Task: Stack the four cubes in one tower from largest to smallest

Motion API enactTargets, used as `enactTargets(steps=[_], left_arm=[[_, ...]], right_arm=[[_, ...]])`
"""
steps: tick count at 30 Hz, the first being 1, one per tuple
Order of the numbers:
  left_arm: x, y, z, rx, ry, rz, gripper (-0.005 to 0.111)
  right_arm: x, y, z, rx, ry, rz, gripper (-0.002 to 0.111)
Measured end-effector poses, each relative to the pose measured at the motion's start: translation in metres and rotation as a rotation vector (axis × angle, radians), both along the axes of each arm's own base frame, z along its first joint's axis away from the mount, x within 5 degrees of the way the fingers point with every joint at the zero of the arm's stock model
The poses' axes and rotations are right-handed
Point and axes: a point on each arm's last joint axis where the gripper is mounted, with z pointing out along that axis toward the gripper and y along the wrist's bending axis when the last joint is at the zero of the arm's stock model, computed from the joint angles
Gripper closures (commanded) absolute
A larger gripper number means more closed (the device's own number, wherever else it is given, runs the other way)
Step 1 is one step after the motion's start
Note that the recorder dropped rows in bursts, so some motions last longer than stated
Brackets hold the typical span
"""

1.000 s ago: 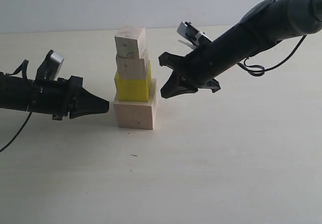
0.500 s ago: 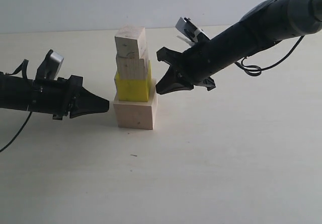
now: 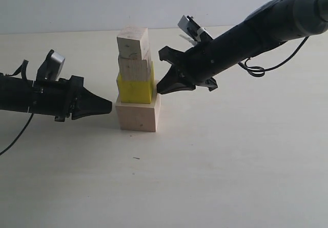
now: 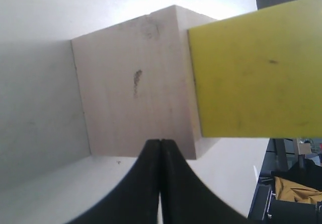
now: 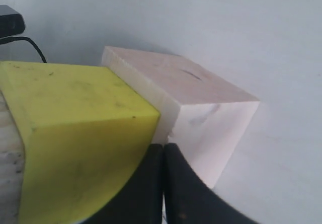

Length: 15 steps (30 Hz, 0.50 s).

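Observation:
The tower stands mid-table: a large pale wood cube [image 3: 137, 115] at the base, a yellow cube [image 3: 135, 88] on it, then two small bare wood cubes [image 3: 134, 67] [image 3: 132, 42] on top. My left gripper [image 3: 109, 106] is shut and empty, its tip just left of the base cube [image 4: 133, 103], level with it. My right gripper [image 3: 158, 90] is shut and empty, its tip at the right face of the yellow cube [image 5: 75, 133], where that cube meets the base [image 5: 201, 108]. Whether it touches is unclear.
The pale table [image 3: 230, 161] stretches wide in front and to the right of the tower. A black cable [image 3: 259, 70] loops off the right arm. A second cable [image 3: 13, 138] trails from the left arm at the left edge.
The right gripper has moved left and slightly up, closing the gap to the yellow cube's right face. The left gripper and the tower have stayed put.

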Motion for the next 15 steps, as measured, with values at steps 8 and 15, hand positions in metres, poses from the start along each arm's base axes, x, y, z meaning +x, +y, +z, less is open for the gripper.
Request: enactTargets(steps=[8,15], left_arm=[[-0.0007,-0.0007,0.0012,-0.015,0.0,-0.009,0.107],[-0.0004,-0.0007,0.0014,-0.016,-0.006,-0.008,0.107]], right_arm=[[0.0027,-0.0044,-0.0047,-0.071,-0.015,-0.026,0.108],[0.0053,-0.0053,-0.0062,-0.083,-0.027,-0.053,0.108]])
